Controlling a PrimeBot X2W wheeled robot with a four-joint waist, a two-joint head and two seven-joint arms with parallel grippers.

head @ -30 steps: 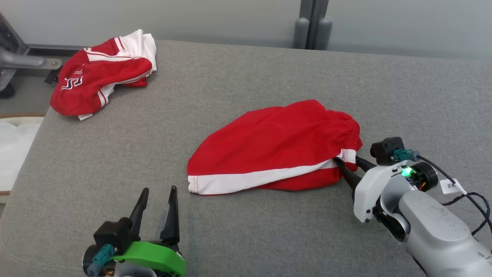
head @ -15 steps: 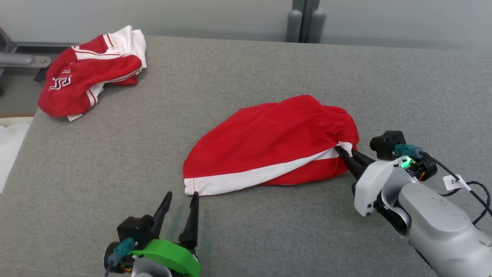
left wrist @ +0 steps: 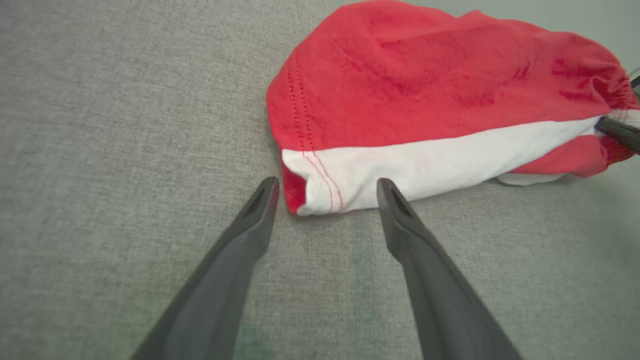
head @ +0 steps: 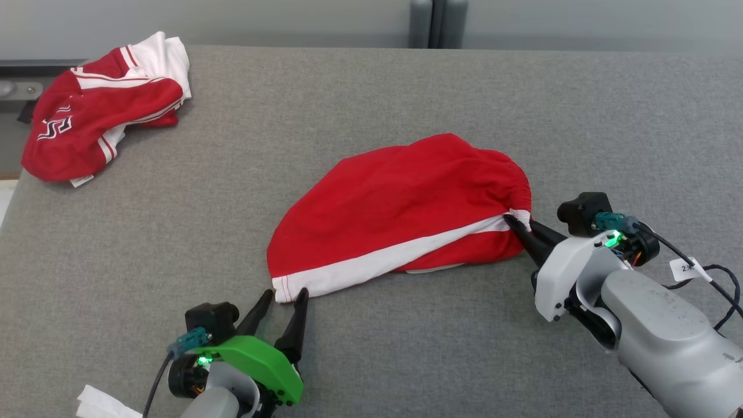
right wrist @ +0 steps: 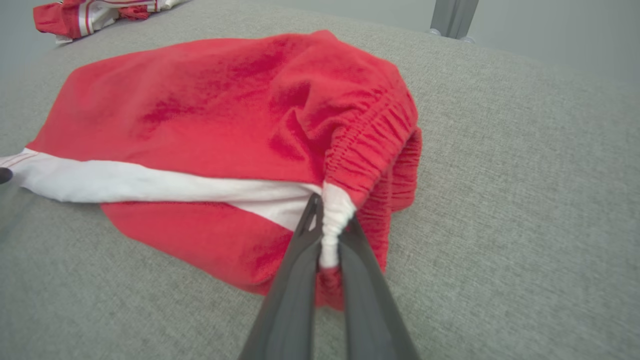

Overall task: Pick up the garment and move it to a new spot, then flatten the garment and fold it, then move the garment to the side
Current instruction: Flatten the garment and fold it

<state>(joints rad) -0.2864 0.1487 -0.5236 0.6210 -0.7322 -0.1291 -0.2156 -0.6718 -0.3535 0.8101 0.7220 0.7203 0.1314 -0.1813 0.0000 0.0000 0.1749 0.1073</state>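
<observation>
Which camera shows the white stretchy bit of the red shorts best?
The right wrist view: the white stretchy bit sits close up, pinched in the right gripper. The head view shows it small, at the right end of the red shorts. The left wrist view catches it at the far right edge.

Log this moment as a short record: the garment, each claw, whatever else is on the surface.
garment: red shorts with a white side stripe, bunched on the grey padded surface
right arm: right claw shut on the white end of the elastic waistband
left arm: left claw open, one fingertip at each side of the stripe's hem corner, not closed on it
other item: red and white garment crumpled at the far left corner, apart from the shorts
</observation>
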